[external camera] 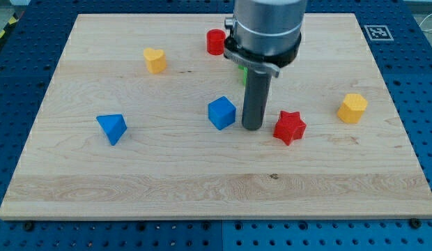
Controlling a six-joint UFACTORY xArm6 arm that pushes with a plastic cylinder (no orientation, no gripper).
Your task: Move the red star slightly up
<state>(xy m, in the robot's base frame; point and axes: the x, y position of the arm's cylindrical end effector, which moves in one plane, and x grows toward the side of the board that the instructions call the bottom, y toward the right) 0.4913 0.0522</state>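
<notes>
Red star (290, 127) sits right of board centre, slightly below the middle line, lying flat on the wood. My tip (252, 127) is just beside it on the view's left, at about the same height in the view; a thin strip of bare wood shows between them, so close but apparently not touching. No fingers on this rig, just the straight dark rod, so nothing to open or clamp; the rod holds nothing.

Blue cube (221, 113) is just on the other side of the tip, to the view's left, so the tip stands between cube and star. Can't tell if the rod touches the cube.

Green block (242, 74) is mostly hidden behind the arm body, only a sliver shows above the rod; shape unreadable.

Red cylinder (215, 42) is near the view's top, left of the arm housing. Yellow heart (155, 61) is upper left, well apart from the rest. Blue triangular block (112, 127) is far left, roughly level with the star. Yellow hexagonal block (352, 108) is right of the star, near it but apart, slightly higher in the view.

All on the wooden board (216, 188), which lies on a blue perforated table (421, 84). A printed marker tag (375, 32) sits off the board's top right corner.
</notes>
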